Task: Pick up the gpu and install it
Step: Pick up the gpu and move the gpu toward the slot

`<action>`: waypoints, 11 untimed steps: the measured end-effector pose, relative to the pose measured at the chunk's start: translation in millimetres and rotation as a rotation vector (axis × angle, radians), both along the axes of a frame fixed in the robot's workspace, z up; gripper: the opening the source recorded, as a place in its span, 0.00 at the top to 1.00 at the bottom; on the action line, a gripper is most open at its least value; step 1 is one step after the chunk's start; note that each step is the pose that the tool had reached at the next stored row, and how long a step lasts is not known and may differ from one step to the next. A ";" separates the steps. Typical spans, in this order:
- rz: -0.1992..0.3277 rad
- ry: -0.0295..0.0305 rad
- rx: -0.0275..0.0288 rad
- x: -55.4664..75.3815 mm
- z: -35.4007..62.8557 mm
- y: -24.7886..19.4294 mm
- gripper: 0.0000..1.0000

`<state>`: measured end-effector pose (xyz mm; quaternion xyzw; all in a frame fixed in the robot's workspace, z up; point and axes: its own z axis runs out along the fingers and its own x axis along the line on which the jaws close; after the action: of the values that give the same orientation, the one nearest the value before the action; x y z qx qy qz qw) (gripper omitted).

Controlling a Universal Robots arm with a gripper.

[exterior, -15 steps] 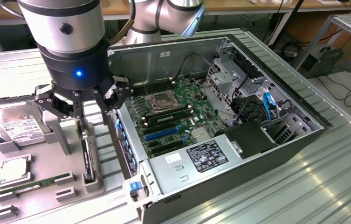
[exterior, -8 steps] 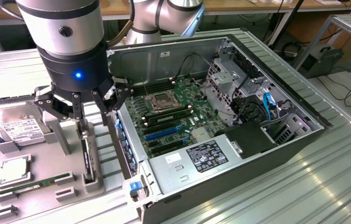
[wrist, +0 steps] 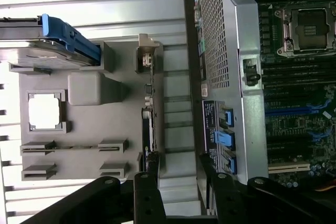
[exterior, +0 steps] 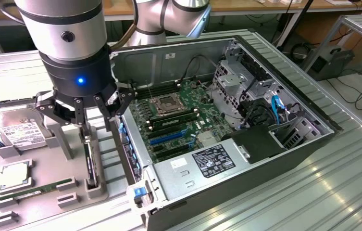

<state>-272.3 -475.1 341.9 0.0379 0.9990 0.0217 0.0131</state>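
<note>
Gripper (exterior: 94, 120) jaws wide apart, empty, hovering just above gpu (exterior: 90, 161). The gpu stands on edge in grey holder tray (exterior: 46, 163), lower left of exterior view, beside PC case (exterior: 296, 163). Step 1 of 2, pick approach, no contact yet. Grasp prob needs fingers straddling thin card, squared w/ it.

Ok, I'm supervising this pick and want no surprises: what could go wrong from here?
One finger of the open tool seems to sit over the thin edge of the gpu; descending could press on it rather than straddle it. The other finger hangs close to the computer case wall and might catch it.
</note>
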 end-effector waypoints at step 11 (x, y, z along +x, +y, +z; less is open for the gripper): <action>0.000 -0.0001 0.0000 -0.7 -5.0 0.0 0.58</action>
<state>-273.0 -475.1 337.0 0.0378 0.9990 0.0217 0.0131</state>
